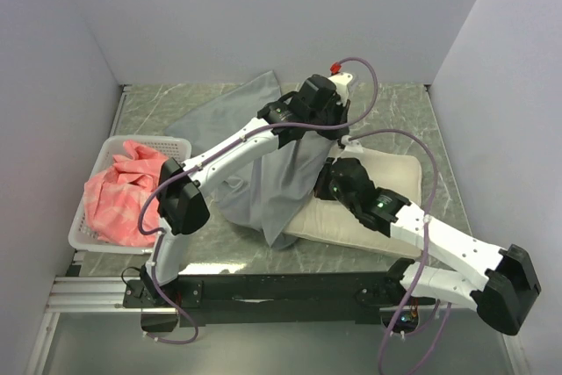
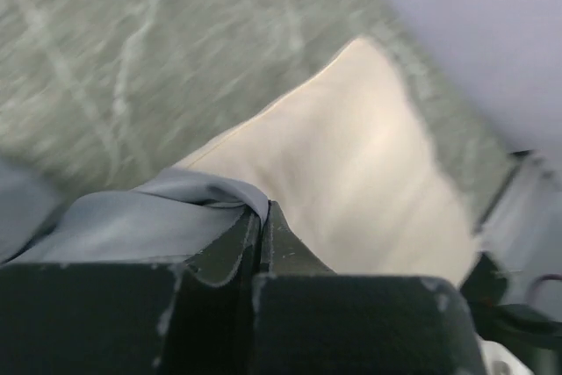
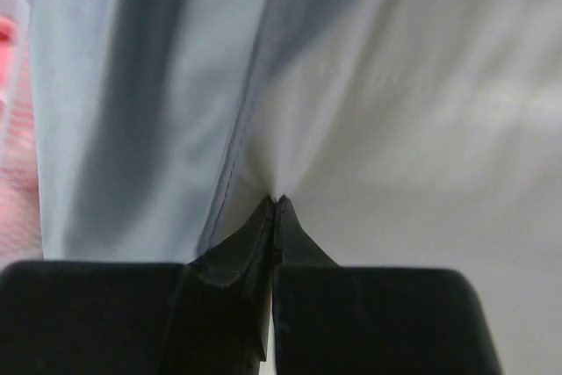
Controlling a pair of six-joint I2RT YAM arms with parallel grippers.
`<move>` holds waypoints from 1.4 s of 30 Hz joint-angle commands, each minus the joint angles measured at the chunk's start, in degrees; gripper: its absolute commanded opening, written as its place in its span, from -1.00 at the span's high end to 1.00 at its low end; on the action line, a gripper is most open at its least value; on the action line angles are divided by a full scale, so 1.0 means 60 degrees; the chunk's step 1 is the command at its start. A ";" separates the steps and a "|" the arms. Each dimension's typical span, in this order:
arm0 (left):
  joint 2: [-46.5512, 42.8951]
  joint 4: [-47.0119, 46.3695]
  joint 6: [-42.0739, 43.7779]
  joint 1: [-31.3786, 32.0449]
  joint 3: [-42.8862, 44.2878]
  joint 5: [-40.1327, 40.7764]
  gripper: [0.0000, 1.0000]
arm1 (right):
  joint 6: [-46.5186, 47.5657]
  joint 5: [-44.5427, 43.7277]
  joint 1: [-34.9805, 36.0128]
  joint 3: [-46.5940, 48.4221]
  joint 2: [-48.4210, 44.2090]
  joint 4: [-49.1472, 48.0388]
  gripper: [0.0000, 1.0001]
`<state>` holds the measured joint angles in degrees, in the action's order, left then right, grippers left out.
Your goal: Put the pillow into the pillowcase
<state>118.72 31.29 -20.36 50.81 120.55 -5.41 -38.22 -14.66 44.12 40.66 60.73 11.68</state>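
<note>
The grey pillowcase (image 1: 281,173) hangs lifted from my left gripper (image 1: 327,116), which is shut on a fold of its fabric (image 2: 189,208) at the fingertips (image 2: 279,233). The cream pillow (image 1: 369,208) lies flat on the table at right, its left end under the hanging pillowcase. It also shows below the left gripper (image 2: 360,164). My right gripper (image 1: 332,183) is at the pillow's left part, shut and pinching cream pillow fabric (image 3: 413,129) right beside the pillowcase's hem (image 3: 132,111).
A white lattice basket (image 1: 88,233) holding a pink-red checked cloth (image 1: 123,191) stands at the left wall. Grey walls enclose the marble table (image 1: 395,98) at back and sides. A purple cable loops above the right arm.
</note>
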 commanded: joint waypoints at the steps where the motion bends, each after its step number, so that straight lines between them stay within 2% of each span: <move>1: -0.0611 -0.2004 -0.1423 0.0424 -0.0271 -0.2408 0.99 | -0.1100 -0.0429 -0.0335 -0.0389 -0.0087 -0.1008 1.00; 3: -0.0451 -0.2109 -0.1921 0.0395 -0.0287 -0.2410 0.94 | -0.1364 -0.0385 -0.0862 -0.0698 0.0014 -0.1345 1.00; 7: 0.0033 -0.1130 -0.2451 0.0365 0.0225 -0.1502 0.81 | -0.1686 -0.0006 -0.2018 -0.1137 0.0074 -0.1902 1.00; 8: -0.0039 -0.1142 -0.2538 0.0365 0.0153 -0.1385 0.32 | -0.1745 0.0214 -0.2297 -0.1341 0.0088 -0.1918 1.00; 9: -0.0127 -0.1229 -0.2612 0.0380 0.0036 -0.1239 0.10 | -0.1760 0.0694 -0.2792 -0.1372 0.0161 -0.2411 1.00; 10: -0.0244 -0.1303 -0.2598 0.0365 -0.0168 -0.1121 -0.01 | -0.1760 0.0873 -0.2957 -0.1372 0.0220 -0.2503 1.00; 11: -0.0521 -0.1246 -0.2583 0.0380 -0.0257 -0.0946 -0.30 | -0.1746 0.0948 -0.3060 -0.1227 0.0293 -0.2475 1.00; 12: -0.0697 -0.1158 -0.2540 0.0365 -0.0345 -0.0277 -0.45 | -0.1717 0.0963 -0.3105 -0.1153 0.0380 -0.2460 1.00; 14: -0.1470 -0.0823 -0.2554 0.0380 -0.0900 0.0720 -0.66 | -0.1687 0.1036 -0.3163 -0.0963 0.0440 -0.2445 1.00; 15: -0.1809 -0.0690 -0.2772 0.0394 -0.1222 0.1219 -0.69 | -0.1702 0.1080 -0.3207 -0.0919 0.0483 -0.2431 1.00; 16: -0.2218 -0.0616 -0.2962 0.0395 -0.2225 0.2297 -0.71 | -0.1760 0.1124 -0.3280 -0.0875 0.0498 -0.2401 1.00; 18: -0.3755 -0.1228 -0.3314 0.0570 -0.3780 0.3124 -0.66 | -0.1833 0.1182 -0.3339 -0.0801 0.0440 -0.2357 1.00; 19: -0.4297 -0.1375 -0.3432 0.0672 -0.5325 0.4071 -0.65 | -0.1848 0.1284 -0.3368 -0.0757 0.0425 -0.2372 1.00; 21: -0.5690 -0.1509 -0.3855 0.1009 -0.6697 0.4780 -0.57 | -0.1863 0.1285 -0.3398 -0.0567 0.0440 -0.2226 1.00; 22: -0.6086 -0.1509 -0.4046 0.1126 -0.7921 0.5233 -0.54 | -0.1805 0.1329 -0.3427 -0.0494 0.0454 -0.2167 1.00; 23: -0.6815 -0.1552 -0.4237 0.1432 -0.8528 0.5383 -0.48 | -0.1761 0.1373 -0.3413 -0.0334 0.0469 -0.2065 1.00; 25: -0.7420 -0.1771 -0.4764 0.1726 -1.0179 0.5472 -0.41 | -0.1702 0.1402 -0.3427 -0.0230 0.0469 -0.2035 1.00; 27: -0.8080 -0.2165 -0.5276 0.2107 -1.1225 0.5224 -0.29 | -0.1673 0.1476 -0.3456 -0.0098 0.0498 -0.2020 1.00; 28: -0.8212 -0.3009 -0.5337 0.2253 -1.2187 0.5078 -0.28 | -0.1658 0.1476 -0.3442 -0.0054 0.0513 -0.2006 1.00; 31: -0.8083 -0.4215 -0.5352 0.2489 -1.3204 0.4448 -0.36 | -0.1701 0.1476 -0.3456 0.0092 0.0484 -0.2020 1.00; 32: -0.7719 -0.4900 -0.5294 0.2620 -1.3251 0.4374 -0.44 | -0.1702 0.1447 -0.3442 0.0122 0.0469 -0.2020 1.00; 38: -0.5960 -0.5827 -0.5191 0.2738 -1.2637 0.5061 -0.58 | -0.1746 0.1285 -0.3442 0.0283 0.0470 -0.1728 1.00; 42: -0.5329 -0.6824 -0.4957 0.2738 -1.2417 0.5427 -0.56 | -0.1804 0.1227 -0.3442 0.0298 0.0469 -0.1727 1.00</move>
<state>84.82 1.04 -50.72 66.96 42.70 23.49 -47.72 -6.46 23.73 38.28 64.49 6.59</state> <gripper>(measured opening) 0.790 0.006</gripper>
